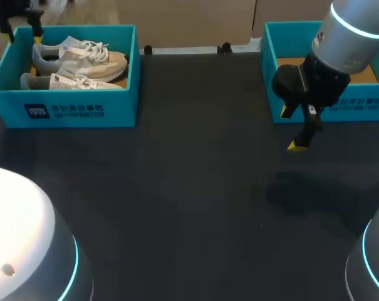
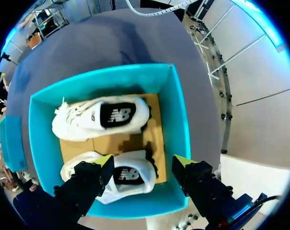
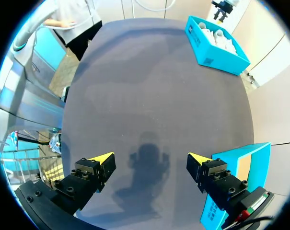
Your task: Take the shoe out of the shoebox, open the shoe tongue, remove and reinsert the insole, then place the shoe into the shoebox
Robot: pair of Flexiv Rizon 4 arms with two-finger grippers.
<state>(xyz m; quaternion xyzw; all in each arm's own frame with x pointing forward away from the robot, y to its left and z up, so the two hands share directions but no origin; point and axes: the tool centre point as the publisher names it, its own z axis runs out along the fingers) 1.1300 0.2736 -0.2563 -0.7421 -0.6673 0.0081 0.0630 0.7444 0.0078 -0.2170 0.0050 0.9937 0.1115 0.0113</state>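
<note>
The shoebox (image 1: 64,110) sat at the far left corner of the surface with a pair of pale shoes lying side by side in it, neither yet lifted out. The left tool (image 2: 142,163) hung released above the box. Its yellow fingers were spread lengthwise over the heel end of the shoe (image 2: 128,175) lying against the box wall closest to it, and they seemed clear of that shoe; the second shoe (image 2: 104,117) lay beyond. The right tool (image 3: 149,158) was also released and held nothing, over bare surface just beside a second teal box (image 1: 358,108) at the far right edge. The shoe looked light, with a soft fabric upper that would give under a pinch, while the sole and heel should be stiffer. The firmest hold seemed to be the heel collar, one finger inside the opening and one outside the heel, since the laces would slip and the toe would crush. With the shoe fitting snugly between its mate and the wall, there might be little room for the fingers to enter.
</note>
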